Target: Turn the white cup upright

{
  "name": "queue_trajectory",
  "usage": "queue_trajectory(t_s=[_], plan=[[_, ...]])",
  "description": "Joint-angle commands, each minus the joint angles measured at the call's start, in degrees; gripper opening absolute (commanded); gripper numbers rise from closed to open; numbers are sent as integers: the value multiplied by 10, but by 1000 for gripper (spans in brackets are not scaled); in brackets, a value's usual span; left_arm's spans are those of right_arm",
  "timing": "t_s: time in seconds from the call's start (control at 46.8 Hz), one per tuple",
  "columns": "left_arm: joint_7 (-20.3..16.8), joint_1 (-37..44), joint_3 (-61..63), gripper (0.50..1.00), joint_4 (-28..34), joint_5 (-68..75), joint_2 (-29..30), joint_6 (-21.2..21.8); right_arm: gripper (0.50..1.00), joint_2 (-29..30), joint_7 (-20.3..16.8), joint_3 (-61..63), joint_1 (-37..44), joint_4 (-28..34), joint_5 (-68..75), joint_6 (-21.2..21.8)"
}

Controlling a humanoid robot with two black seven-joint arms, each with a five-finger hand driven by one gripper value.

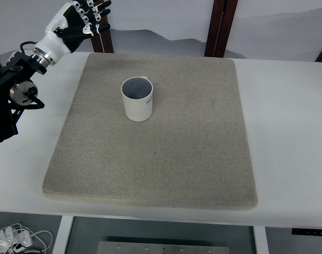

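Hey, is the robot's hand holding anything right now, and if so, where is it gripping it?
Nothing is held. The left hand is raised at the table's far corner, fingers empty, apart from the upright white cylindrical cup on the beige mat.

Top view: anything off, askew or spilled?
Nothing stands out. The white cup stands upright on the grey mat, mouth up, no spill. The mat lies flat on the white table. The left hand is off the mat at the far left corner, holding nothing.

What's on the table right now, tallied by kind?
White cup: 1, standing upright, mouth up
Grey mat: 1, under the cup
Total: 2

The left robot hand is off the mat at the far left corner, holding nothing.
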Motion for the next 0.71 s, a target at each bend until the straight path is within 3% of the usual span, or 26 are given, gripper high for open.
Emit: queue_trajectory(t_s=[0.0, 0.427, 0.684], plan=[[0, -4, 1, 996, 14, -21, 1, -1, 952, 0, 0, 0, 0, 0, 0, 0], [3, 5, -1, 984, 39, -291, 3, -5, 952, 0, 0, 0, 0, 0, 0, 0], [130, 5, -19, 986, 80, -339, -16, 30, 952, 0, -1, 0, 0, 0, 1, 0]])
